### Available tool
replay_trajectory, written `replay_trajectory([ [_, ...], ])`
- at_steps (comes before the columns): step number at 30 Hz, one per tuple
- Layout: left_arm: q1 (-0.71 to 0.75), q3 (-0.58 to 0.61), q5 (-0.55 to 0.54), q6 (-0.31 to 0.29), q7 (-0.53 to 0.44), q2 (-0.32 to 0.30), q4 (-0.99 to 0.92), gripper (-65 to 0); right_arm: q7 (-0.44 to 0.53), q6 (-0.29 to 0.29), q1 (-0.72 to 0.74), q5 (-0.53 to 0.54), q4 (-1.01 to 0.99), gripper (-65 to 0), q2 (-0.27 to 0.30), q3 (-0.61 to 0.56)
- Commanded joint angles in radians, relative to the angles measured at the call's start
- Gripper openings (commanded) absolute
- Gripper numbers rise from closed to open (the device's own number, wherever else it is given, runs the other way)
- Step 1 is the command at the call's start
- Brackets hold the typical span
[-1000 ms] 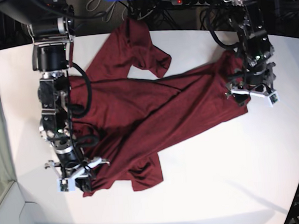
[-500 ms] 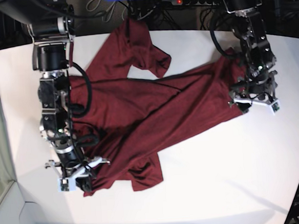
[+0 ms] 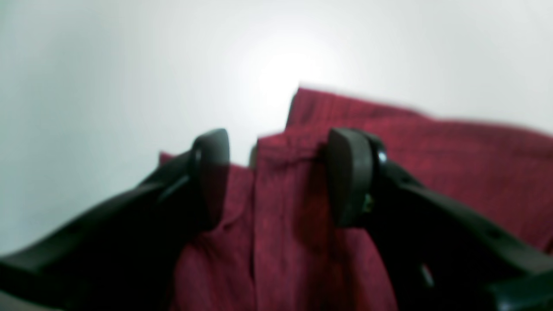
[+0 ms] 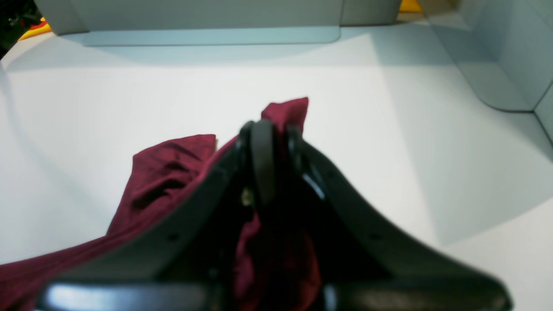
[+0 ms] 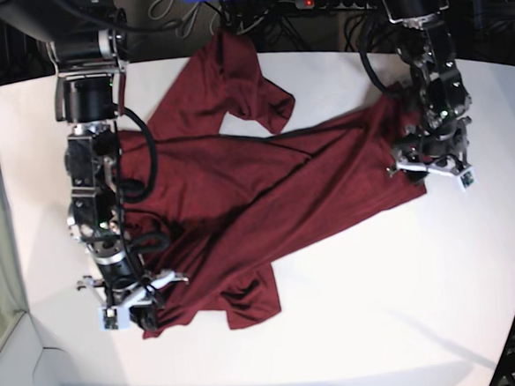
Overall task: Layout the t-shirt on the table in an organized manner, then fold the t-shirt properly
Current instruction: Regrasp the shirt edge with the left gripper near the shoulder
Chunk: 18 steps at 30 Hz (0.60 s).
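White matte worktop (image 5: 355, 327), bare across the near edge. Nearest on it, the t-shirt (image 5: 258, 202): dark maroon, spread crookedly over the middle, creased, one sleeve flung toward the far edge, a rumpled flap at the near hem.

Right end effector (image 5: 134, 300), at the near corner of the cloth: pressed together on the t-shirt (image 4: 173, 172), fabric pinched between the pads and bulging past the tips.

Farther off, left end effector (image 5: 428, 165), at the opposite edge of the garment: fingers (image 3: 345, 172) apart, straddling a folded hem of the t-shirt (image 3: 293, 147), low over the worktop (image 3: 108, 86); no grip yet.

Step in hand, probably: seizing that second edge for stretching the garment flat. Best done by sinking low enough to catch every layer of the hem, closing squarely across the seam rather than on a loose wrinkle, then drawing away from the anchored corner evenly, without dragging the cloth into fresh bunches.
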Motion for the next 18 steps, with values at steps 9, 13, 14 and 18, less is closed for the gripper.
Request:
replay_trajectory([
  [9,-0.019,-0.002,-0.007,-0.059,-0.021,-0.006,0.022,-39.7,0.033,-0.001,0.029,0.000,0.021,-65.0,0.006,0.000],
  [13,-0.019,-0.002,-0.007,-0.059,-0.019,-0.006,0.026,-40.6,0.033,-0.001,0.029,0.000,0.021,-65.0,0.006,0.000],
  [14,-0.019,-0.002,-0.007,-0.059,-0.019,-0.006,0.026,-40.7,0.033,-0.001,0.029,0.000,0.021,-65.0,0.006,0.000],
  [18,-0.016,-0.004,-0.007,-0.059,-0.016,-0.006,0.026,-40.7,0.033,-0.001,0.029,0.000,0.021,-65.0,0.006,0.000],
])
